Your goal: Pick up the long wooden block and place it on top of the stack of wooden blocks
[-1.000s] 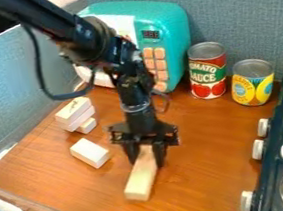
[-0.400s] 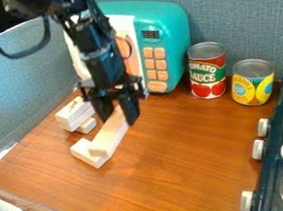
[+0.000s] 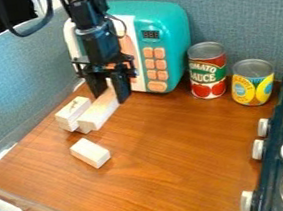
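Long wooden block [image 3: 98, 112] in the gripper [image 3: 108, 86], in front of the toy microwave [image 3: 165, 16] and right beside the stacked wooden blocks [image 3: 72, 114]. Fingers [image 3: 122, 86] closed on its far end, one to each long side; near end juts out toward the camera. Block slopes slightly or lies level: cannot tell which, nor whether its underside bears on anything. Loose wooden block [image 3: 90, 152] lies apart, nearer the camera, on the surface [image 3: 165, 169]. Handling, judged from looks: bare pale wood, likely light for its size, stiff, will not give under squeeze; dry faces should grip well, little slip expected. Not fragile; a knock might dent a corner at most. Main concern is leverage: held at one end, the free length may droop or pivot between the fingers, and its swing could nudge the stack alongside. Better hold: mid-length, across the narrow width, pads flat to the parallel long sides, weight balanced either way. Moderate pressure probably enough; crushing unlikely.
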`<control>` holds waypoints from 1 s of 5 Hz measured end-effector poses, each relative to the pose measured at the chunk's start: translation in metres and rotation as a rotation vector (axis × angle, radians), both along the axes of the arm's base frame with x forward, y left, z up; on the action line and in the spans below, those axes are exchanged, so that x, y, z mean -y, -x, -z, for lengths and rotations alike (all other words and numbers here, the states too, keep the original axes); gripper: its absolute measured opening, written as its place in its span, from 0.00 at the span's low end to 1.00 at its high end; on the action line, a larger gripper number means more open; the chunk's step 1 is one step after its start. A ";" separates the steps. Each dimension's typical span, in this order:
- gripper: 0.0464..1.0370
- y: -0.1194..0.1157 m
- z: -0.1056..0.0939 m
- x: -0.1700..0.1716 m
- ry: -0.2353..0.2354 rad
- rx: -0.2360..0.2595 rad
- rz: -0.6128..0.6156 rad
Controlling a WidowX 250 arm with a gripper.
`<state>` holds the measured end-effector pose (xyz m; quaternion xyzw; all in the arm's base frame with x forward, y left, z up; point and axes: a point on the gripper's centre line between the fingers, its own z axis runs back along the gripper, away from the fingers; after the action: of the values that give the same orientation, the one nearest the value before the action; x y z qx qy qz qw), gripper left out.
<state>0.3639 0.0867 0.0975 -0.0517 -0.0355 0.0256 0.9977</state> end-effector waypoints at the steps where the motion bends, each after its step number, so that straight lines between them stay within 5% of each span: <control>1: 0.53 -0.012 -0.001 -0.019 -0.032 0.009 0.006; 3: 0.53 -0.022 0.016 -0.051 -0.042 -0.107 -0.004; 5: 0.53 -0.035 0.022 -0.090 -0.011 -0.102 -0.034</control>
<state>0.3987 0.1763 0.0755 -0.0442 0.0145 0.0448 0.9979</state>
